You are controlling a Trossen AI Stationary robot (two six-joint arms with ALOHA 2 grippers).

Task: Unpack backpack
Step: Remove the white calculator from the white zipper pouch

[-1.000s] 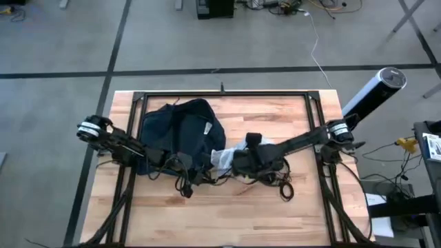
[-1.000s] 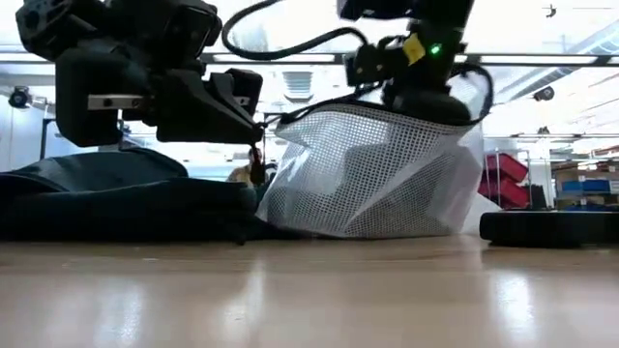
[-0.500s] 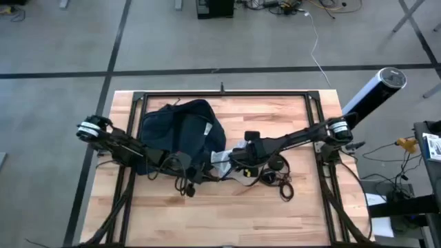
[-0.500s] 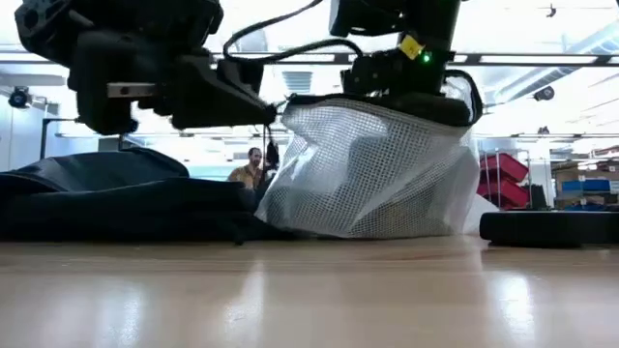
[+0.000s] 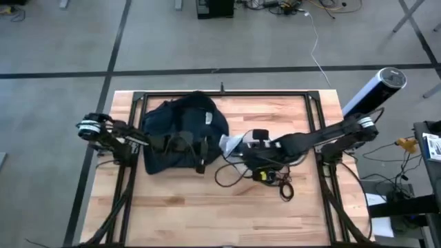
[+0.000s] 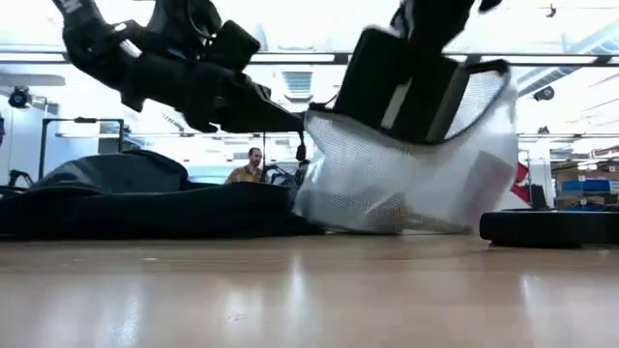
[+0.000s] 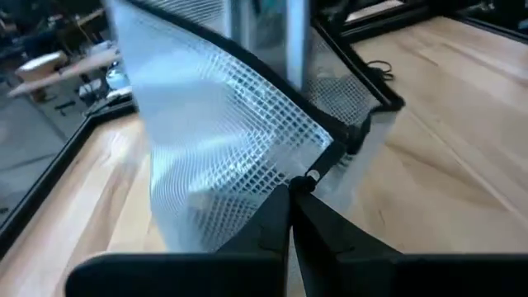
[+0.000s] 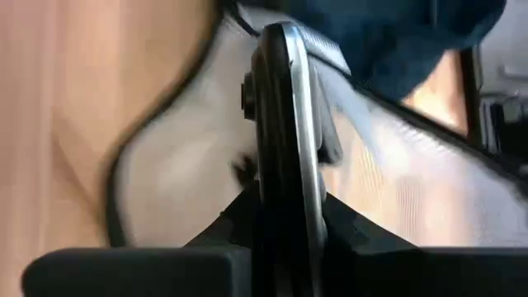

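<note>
- The backpack (image 5: 180, 125) is showing dark navy fabric, with a short white label (image 5: 207, 118) on its outside.
- The mesh pouch (image 6: 411, 174) is showing translucent white netting in a fine grid pattern, edged with dark trim.
- The table (image 5: 227, 207) is showing pale wood in lengthwise planks, inside a black frame.
- The left gripper (image 7: 290, 191) and right gripper (image 8: 280, 124) are showing black fingers.
- The cables (image 5: 238, 176) are lying black against the wood.
- The floor (image 5: 69, 41) is showing grey, crossed by dark lines.
</note>
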